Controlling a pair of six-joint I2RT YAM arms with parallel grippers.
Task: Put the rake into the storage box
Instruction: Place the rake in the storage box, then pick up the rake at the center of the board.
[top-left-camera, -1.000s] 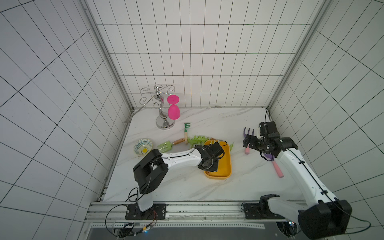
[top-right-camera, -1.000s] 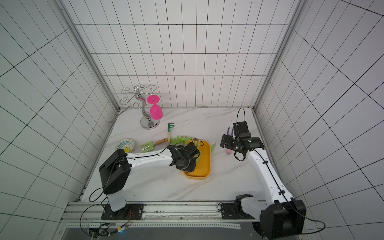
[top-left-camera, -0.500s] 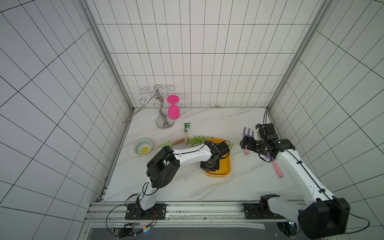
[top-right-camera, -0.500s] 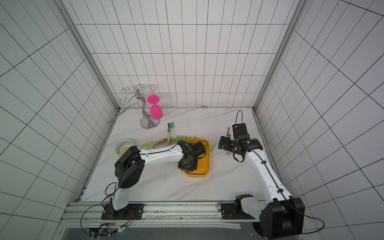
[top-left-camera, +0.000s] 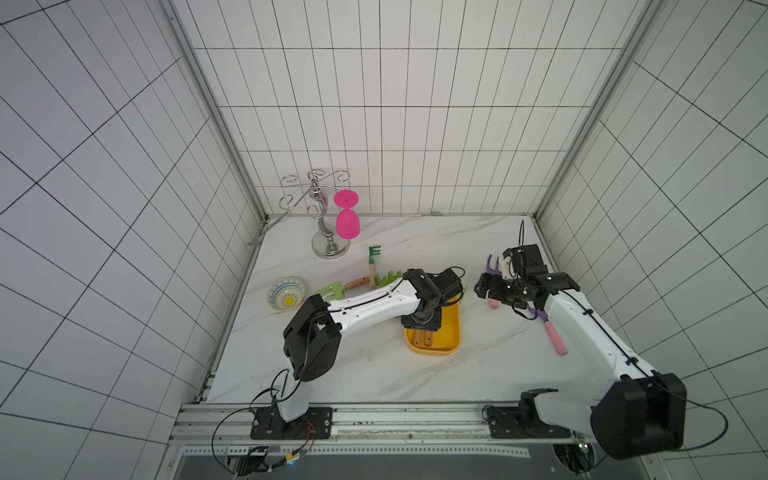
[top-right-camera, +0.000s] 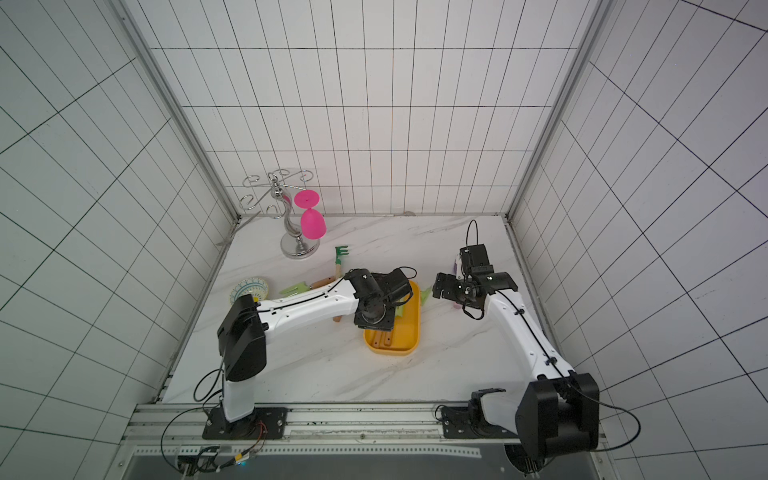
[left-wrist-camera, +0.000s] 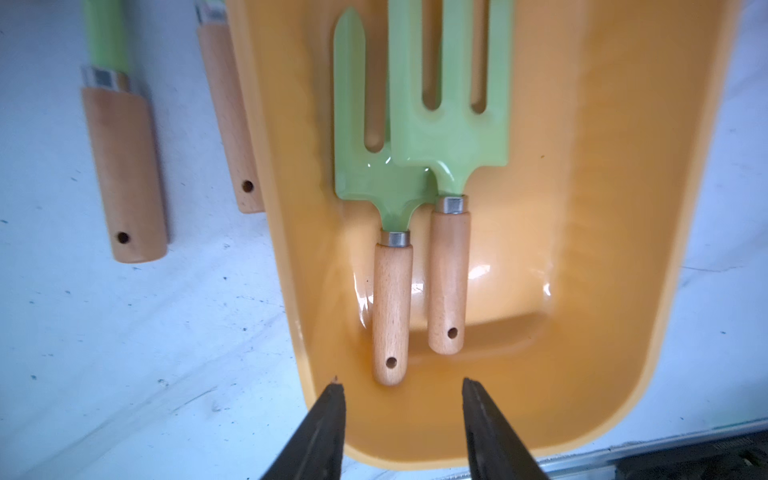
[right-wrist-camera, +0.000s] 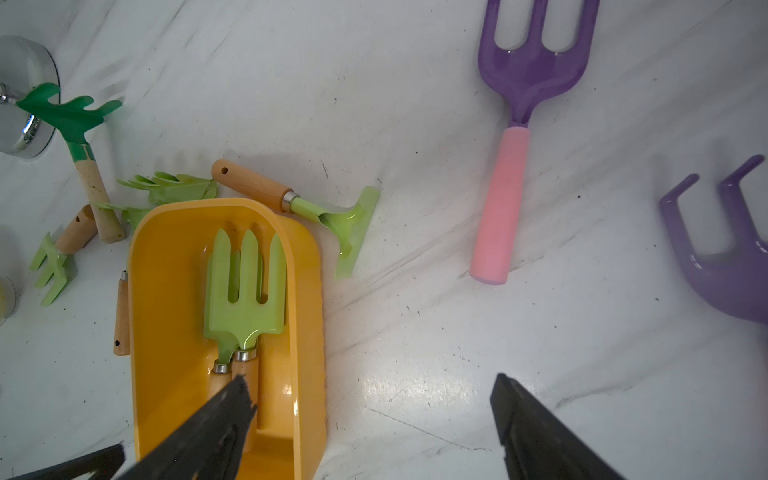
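The storage box (left-wrist-camera: 582, 249) is a yellow-orange tub in the middle of the table, seen in both top views (top-left-camera: 451, 345) (top-right-camera: 411, 345). Two light green three-pronged rakes with wooden handles lie side by side inside it (left-wrist-camera: 390, 307) (left-wrist-camera: 451, 274) (right-wrist-camera: 245, 299). My left gripper (left-wrist-camera: 401, 382) hangs open just above the box's near end, with nothing between its fingers and the handle ends just beyond the tips. In a top view the left gripper (top-left-camera: 420, 328) covers much of the box. My right gripper (right-wrist-camera: 372, 378) is open and empty over bare table right of the box (top-left-camera: 490, 289).
A purple fork with a pink handle (right-wrist-camera: 503, 199) and a purple claw tool (right-wrist-camera: 723, 266) lie under the right arm. A light green hoe (right-wrist-camera: 332, 216), a dark green rake (top-left-camera: 372, 259) and other green tools lie round the box's far end. A glass stand (top-left-camera: 328, 245) and a patterned bowl (top-left-camera: 286, 294) stand at the left.
My left gripper has opened over the box, leaving a green rake lying in it. The right gripper has shifted slightly left, toward the box.
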